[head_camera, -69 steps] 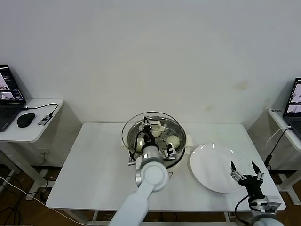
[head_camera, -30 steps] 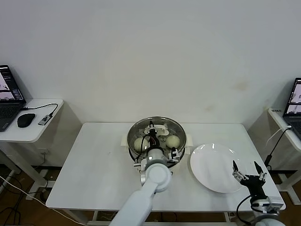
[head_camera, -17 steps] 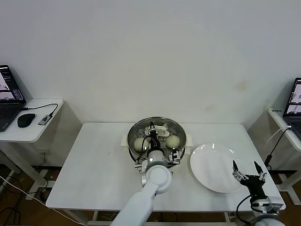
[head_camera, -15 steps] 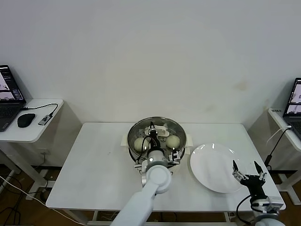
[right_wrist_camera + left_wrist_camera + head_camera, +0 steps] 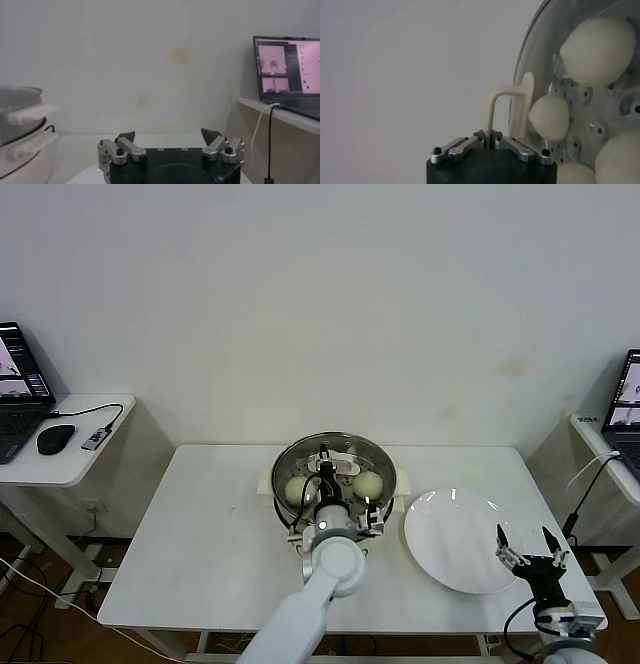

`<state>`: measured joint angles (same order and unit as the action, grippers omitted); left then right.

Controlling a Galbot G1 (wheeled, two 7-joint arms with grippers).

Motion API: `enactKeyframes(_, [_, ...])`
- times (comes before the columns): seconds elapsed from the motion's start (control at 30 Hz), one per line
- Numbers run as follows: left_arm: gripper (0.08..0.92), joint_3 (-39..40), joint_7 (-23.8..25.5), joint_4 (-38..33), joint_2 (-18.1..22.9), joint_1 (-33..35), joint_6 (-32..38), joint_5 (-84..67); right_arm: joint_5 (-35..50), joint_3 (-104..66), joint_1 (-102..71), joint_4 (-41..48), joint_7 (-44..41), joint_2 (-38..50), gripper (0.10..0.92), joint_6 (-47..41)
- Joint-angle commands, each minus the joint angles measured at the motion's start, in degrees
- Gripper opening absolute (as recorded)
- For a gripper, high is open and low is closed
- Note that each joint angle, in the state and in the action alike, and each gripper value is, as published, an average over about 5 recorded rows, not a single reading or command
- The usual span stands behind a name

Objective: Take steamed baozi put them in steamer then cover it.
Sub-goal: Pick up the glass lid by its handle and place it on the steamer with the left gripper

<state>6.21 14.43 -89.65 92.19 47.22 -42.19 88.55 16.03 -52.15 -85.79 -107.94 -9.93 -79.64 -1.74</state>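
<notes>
From the head view, the cover [image 5: 334, 467] is seen seated on the steamer [image 5: 334, 484] at the table's [image 5: 200, 534] middle, its handle clenched by the left gripper [image 5: 325, 467]; two baozi [image 5: 367, 483] are visible through the glass. The right gripper [image 5: 526, 550] is parked, spread wide, beside the white plate [image 5: 455, 539].

In the left wrist view, the cream handle [image 5: 512, 107] is pinched between closed fingers, baozi [image 5: 549, 117] under glass.

In the right wrist view, released fingers [image 5: 125, 144] are seen, and a laptop [image 5: 287, 70] beyond.
</notes>
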Motion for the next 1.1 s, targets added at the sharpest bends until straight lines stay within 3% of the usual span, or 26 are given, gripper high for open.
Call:
enactKeyframes(0.03, [0.143,0.49,0.57,-1.48,0.07,1.02,-1.51,0.86,0.05,-0.10,-0.02,-0.06,-0.02,0.06,0.823,0.04])
enactKeyframes(0.17, [0.196,1.13,0.62,-3.16,0.01,1.76,-0.84,0.78,0.09,-0.17,0.04,-0.06,-0.02,0.08,0.823,0.03])
enactKeyframes(0.83, [0.767,2.42,1.88,-13.50,-0.27,7.80,-1.22,2.08,0.45,-0.43,0.27,0.47,-0.06,0.53,0.823,0.04])
enactKeyframes(1.1, [0.822,1.30,2.06,-22.40,-0.80,12.97,-1.30,1.45,2.35,0.99,0.61,0.59,0.13,1.04,0.823,-0.93])
